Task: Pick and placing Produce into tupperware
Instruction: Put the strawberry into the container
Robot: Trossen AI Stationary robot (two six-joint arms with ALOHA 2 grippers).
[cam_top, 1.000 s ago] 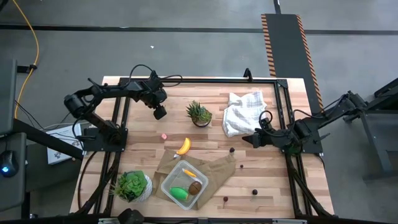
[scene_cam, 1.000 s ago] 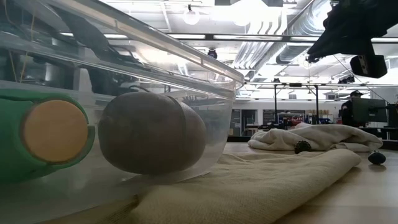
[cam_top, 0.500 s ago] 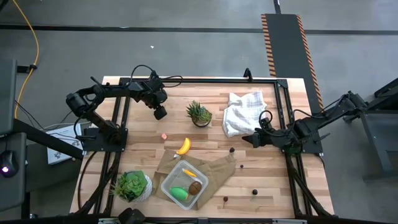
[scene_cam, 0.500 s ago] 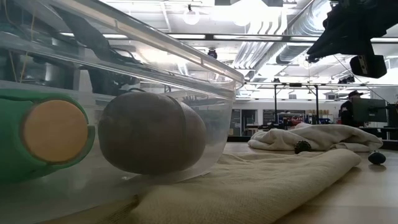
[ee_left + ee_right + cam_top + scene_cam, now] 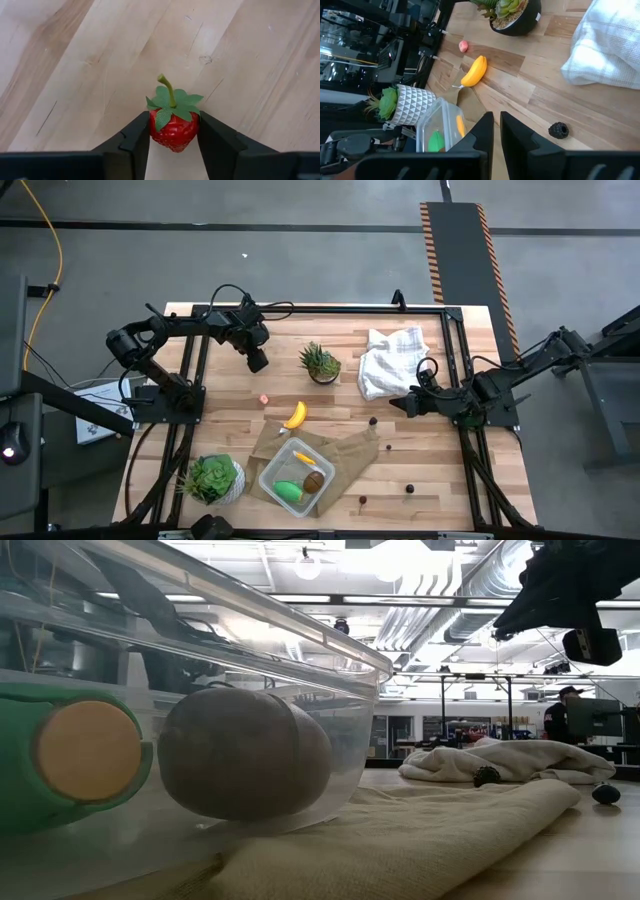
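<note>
Left wrist view shows you the left gripper (image 5: 172, 142) with its two dark fingers (image 5: 135, 137) set against either side of a red strawberry (image 5: 173, 131), pinching it just above the wooden table (image 5: 75, 60); the green leaves and stem point away from the wrist. In the high view you find this gripper (image 5: 257, 363) over the far left part of the table, beside a spiky green potted plant (image 5: 320, 362). The right gripper (image 5: 397, 404) waits at the right side near a white cloth (image 5: 392, 358), and in the right wrist view its fingers (image 5: 482, 130) are pressed almost together, holding nothing. You can locate the clear plastic box (image 5: 296, 477) near the front edge on a brown cloth; it contains a green oval piece (image 5: 288, 490), a brown kiwi (image 5: 314, 481) and a yellow-orange piece (image 5: 303, 458). A yellow banana (image 5: 295, 415) lies on the table between the box and the spiky plant.
</note>
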